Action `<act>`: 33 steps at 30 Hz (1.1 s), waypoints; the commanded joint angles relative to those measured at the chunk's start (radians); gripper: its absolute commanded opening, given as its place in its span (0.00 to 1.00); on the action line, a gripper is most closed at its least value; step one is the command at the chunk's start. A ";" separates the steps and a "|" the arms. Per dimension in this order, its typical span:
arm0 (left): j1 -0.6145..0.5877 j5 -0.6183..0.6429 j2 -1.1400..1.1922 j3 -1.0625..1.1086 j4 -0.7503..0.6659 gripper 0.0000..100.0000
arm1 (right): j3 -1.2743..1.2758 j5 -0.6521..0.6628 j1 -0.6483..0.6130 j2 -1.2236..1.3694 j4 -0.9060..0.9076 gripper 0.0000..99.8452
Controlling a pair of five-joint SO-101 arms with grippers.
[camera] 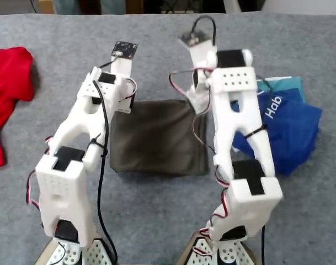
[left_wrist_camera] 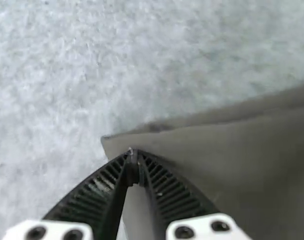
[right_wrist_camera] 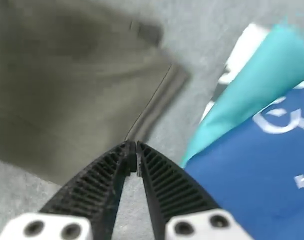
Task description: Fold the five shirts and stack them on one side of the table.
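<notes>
Folded olive shirt (camera: 156, 138) lay flat at centre of the table (camera: 156, 221). Left gripper (left_wrist_camera: 133, 159) was closed at the shirt's 10 o'clock corner, right gripper (right_wrist_camera: 132, 150) closed at its 2 o'clock corner; grip on cloth could not be confirmed. Blue shirt (camera: 292, 130), bearing white lettering, lay over teal shirt (camera: 286, 84) at 3 o'clock; red shirt (camera: 8, 77) at 9 o'clock.

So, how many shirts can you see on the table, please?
4: a red shirt at the left edge, an olive shirt in the middle, a blue shirt right, atop a teal shirt; more may lie beneath.
</notes>
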 commanded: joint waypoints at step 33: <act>-0.128 0.012 0.624 -1.438 0.766 0.03 | 0.567 0.000 -0.078 -0.440 -0.044 0.02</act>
